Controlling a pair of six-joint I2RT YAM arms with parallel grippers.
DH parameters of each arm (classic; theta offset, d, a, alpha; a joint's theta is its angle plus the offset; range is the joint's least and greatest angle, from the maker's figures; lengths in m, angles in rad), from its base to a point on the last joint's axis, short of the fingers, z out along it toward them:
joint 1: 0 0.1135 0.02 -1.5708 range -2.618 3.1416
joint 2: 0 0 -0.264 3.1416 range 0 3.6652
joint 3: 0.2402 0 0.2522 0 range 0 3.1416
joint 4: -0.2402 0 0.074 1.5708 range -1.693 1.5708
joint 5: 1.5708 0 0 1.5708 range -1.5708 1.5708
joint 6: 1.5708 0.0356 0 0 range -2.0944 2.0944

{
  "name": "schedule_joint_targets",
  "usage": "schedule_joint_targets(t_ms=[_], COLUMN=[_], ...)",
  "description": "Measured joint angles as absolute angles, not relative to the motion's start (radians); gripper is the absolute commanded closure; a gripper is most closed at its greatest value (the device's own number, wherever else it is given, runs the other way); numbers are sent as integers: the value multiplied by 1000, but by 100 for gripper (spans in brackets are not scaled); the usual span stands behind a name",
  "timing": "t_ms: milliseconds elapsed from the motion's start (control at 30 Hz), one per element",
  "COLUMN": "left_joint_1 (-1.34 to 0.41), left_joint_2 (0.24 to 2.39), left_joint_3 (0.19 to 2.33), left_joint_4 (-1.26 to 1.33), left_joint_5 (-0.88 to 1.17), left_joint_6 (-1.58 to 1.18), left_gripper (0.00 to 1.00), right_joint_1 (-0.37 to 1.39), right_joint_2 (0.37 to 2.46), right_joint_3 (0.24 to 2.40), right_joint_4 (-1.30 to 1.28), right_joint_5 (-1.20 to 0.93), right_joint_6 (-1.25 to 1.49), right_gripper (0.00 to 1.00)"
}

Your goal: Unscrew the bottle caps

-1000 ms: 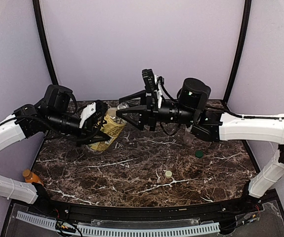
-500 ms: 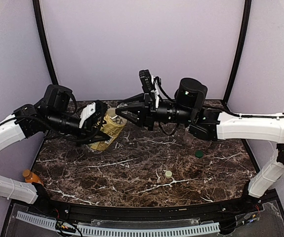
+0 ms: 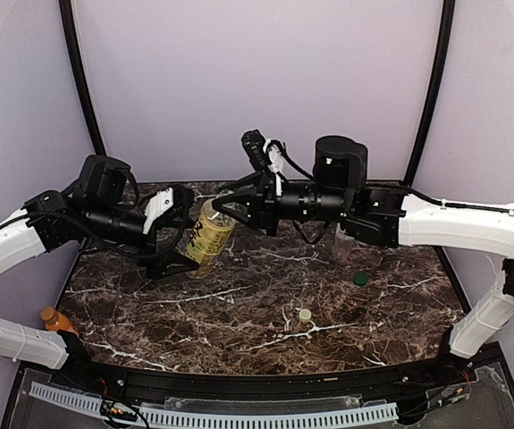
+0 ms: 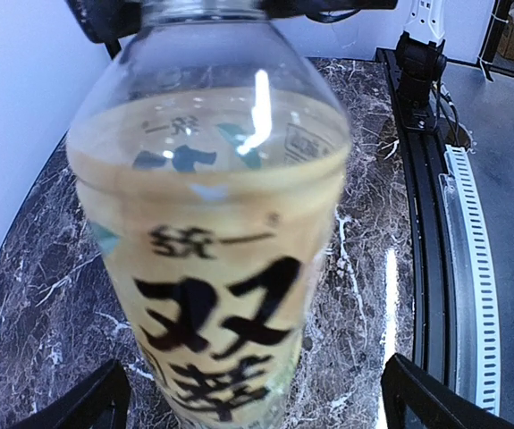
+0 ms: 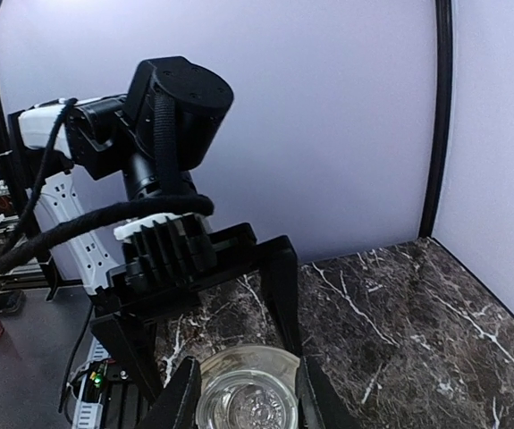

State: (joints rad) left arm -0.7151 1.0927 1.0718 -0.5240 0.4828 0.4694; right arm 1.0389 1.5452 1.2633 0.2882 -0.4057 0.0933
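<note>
The tall yellow-labelled bottle [image 3: 206, 235] leans in mid-table, its top toward the right arm. My right gripper [image 3: 223, 207] is shut on its clear neck [image 5: 246, 399], a finger [image 5: 181, 398] on each side. My left gripper [image 3: 172, 239] stands open around the bottle's lower body [image 4: 221, 295], its fingertips [image 4: 96, 404] wide apart and off the label. A dark green cap [image 3: 360, 278] and a pale cream cap [image 3: 305, 315] lie loose on the marble. A short clear bottle [image 3: 343, 247] stands under the right arm. The orange bottle [image 3: 53, 318] is at the near left.
The dark marble table [image 3: 239, 313] is hemmed by purple walls and black corner poles [image 3: 80, 71]. A black rail with a white perforated strip [image 3: 239, 413] runs along the near edge. The left arm's white links [image 3: 6, 241] reach over the left side.
The right gripper closed on the bottle's neck and shifted left. Then the left gripper opened, letting go of the bottle's body. The bottle now stands more upright.
</note>
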Motion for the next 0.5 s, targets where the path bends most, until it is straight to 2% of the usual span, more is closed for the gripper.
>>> schedule_joint_targets(t_ms=[167, 300, 500], left_joint_1=[-715, -715, -715], left_joint_2=[1074, 1055, 1048], left_joint_3=[1057, 1029, 1004], left_joint_4=[-505, -472, -449], left_joint_5=[414, 319, 254], left_joint_6=[473, 490, 498], left_gripper=[1, 1, 1], right_joint_1=[1020, 921, 735], right_joint_2=[1543, 1543, 1590], right_joint_3=[1392, 1451, 1412], right_joint_4=[48, -87, -134], right_joint_5=[-188, 15, 76], right_joint_6=[51, 31, 4], right_gripper=[100, 100, 100])
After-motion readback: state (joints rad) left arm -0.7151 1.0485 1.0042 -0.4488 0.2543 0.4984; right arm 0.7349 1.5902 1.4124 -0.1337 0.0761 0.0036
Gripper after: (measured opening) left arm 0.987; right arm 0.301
